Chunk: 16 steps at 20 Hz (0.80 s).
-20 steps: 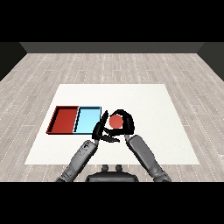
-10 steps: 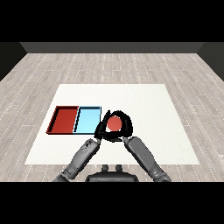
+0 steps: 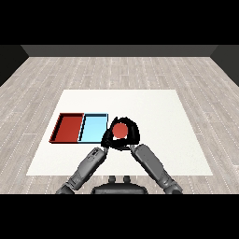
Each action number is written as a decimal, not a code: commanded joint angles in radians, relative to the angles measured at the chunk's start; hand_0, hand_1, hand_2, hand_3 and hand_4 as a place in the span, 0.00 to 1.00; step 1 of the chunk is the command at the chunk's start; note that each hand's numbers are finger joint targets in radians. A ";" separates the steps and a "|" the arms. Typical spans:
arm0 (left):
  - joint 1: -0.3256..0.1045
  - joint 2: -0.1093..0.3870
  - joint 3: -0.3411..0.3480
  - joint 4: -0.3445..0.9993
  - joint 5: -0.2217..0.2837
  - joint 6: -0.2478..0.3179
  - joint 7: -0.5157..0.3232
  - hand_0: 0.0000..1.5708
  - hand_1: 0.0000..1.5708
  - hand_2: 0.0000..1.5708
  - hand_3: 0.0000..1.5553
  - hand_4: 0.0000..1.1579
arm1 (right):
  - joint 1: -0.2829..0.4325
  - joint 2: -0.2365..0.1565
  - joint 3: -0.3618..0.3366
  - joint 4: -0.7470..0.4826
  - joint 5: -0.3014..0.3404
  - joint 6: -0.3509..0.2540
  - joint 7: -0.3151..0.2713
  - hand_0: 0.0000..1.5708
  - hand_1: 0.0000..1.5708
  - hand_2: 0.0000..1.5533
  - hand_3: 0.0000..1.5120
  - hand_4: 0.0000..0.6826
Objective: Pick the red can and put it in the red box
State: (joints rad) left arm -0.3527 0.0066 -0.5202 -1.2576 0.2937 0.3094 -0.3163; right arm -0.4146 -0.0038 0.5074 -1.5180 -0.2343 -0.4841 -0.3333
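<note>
**Red can being held just right of the light blue tray**

A white table (image 3: 154,107) is being seen from above, set on a grey plank floor (image 3: 116,70). Two trays are lying side by side at its left: the red tray (image 3: 68,128), then the light blue tray (image 3: 92,127). The right hand (image 3: 131,138) is being kept curled round the red can (image 3: 121,130), which is being held just beside the blue tray's right edge. The left hand (image 3: 107,138) is being pressed close against the can's left side; its finger state cannot be told.
</note>
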 commanded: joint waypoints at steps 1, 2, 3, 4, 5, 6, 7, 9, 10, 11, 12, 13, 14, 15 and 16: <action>-0.047 -0.006 -0.057 0.020 0.063 0.159 -0.006 0.00 0.00 0.00 0.00 0.57 | -0.055 0.004 -0.037 0.104 -0.041 0.031 -0.041 0.96 0.96 0.94 0.93 0.94; -0.062 -0.006 0.006 0.013 0.018 0.161 0.049 0.00 0.00 0.00 0.00 0.71 | 0.000 0.004 0.051 0.001 -0.002 -0.050 -0.012 0.98 0.98 0.95 0.93 0.95; -0.013 -0.006 0.022 0.005 0.064 0.148 -0.003 0.24 0.24 0.46 0.36 0.79 | -0.017 0.004 0.119 0.005 -0.015 -0.104 -0.007 0.98 0.98 0.94 0.93 0.95; -0.007 -0.006 0.006 -0.027 0.099 0.186 0.014 0.92 0.92 0.94 0.92 0.96 | -0.069 0.004 0.106 0.031 -0.049 -0.126 -0.010 0.99 0.99 0.94 0.92 0.96; -0.038 -0.006 -0.027 0.100 0.121 0.197 -0.056 1.00 1.00 1.00 0.98 0.98 | -0.007 0.004 0.047 -0.017 0.001 -0.044 0.003 0.97 0.97 0.94 0.92 0.96; -0.025 -0.006 -0.016 0.033 0.087 0.207 -0.006 1.00 1.00 1.00 0.96 0.97 | 0.036 0.004 0.065 -0.046 0.023 -0.049 0.002 0.96 0.96 0.94 0.92 0.95; -0.105 -0.006 -0.085 0.090 0.145 0.300 -0.018 1.00 1.00 0.99 0.95 0.97 | 0.014 0.004 0.050 -0.042 0.010 -0.054 0.001 0.95 0.95 0.93 0.92 0.96; -0.053 -0.006 -0.063 0.038 0.105 0.276 -0.005 1.00 1.00 1.00 0.95 0.96 | -0.051 0.003 0.097 0.062 -0.055 -0.097 -0.054 0.96 0.96 0.93 0.92 0.96; -0.043 -0.006 -0.018 0.055 0.068 0.228 -0.001 1.00 1.00 1.00 0.95 0.96 | -0.066 0.003 0.103 0.047 -0.056 -0.117 -0.032 0.95 0.95 0.93 0.92 0.95; -0.082 -0.006 -0.048 0.066 0.107 0.257 0.008 1.00 1.00 0.99 0.95 0.97 | -0.093 0.003 0.115 0.066 -0.058 -0.134 -0.034 0.95 0.95 0.93 0.92 0.95; 0.011 -0.006 -0.013 -0.013 0.036 0.198 0.015 1.00 1.00 0.99 0.95 0.97 | -0.029 0.003 0.026 0.045 -0.024 -0.016 -0.025 0.94 0.94 0.93 0.92 0.95; -0.003 -0.006 -0.102 -0.017 0.078 0.317 0.012 1.00 1.00 0.99 0.95 0.97 | -0.050 0.003 0.006 0.072 -0.062 -0.012 -0.039 0.94 0.94 0.93 0.92 0.94; -0.092 -0.006 -0.009 0.104 0.108 0.226 -0.046 1.00 1.00 0.99 0.95 0.97 | -0.041 0.003 0.042 0.060 -0.033 -0.058 -0.038 0.95 0.95 0.93 0.92 0.94; -0.111 -0.006 -0.088 0.105 0.137 0.323 -0.071 1.00 1.00 0.99 0.95 0.98 | 0.000 -0.002 0.020 0.014 -0.006 -0.002 -0.028 0.94 0.94 0.93 0.92 0.94; -0.082 -0.006 -0.076 0.125 0.152 0.303 -0.133 1.00 1.00 0.99 0.95 0.98 | -0.092 0.003 0.036 0.059 -0.045 -0.074 0.012 0.95 0.95 0.93 0.92 0.94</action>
State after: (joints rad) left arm -0.4112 0.0145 -0.5624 -1.1817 0.4020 0.5803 -0.3637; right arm -0.4585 -0.0085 0.5484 -1.4766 -0.2631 -0.5380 -0.3533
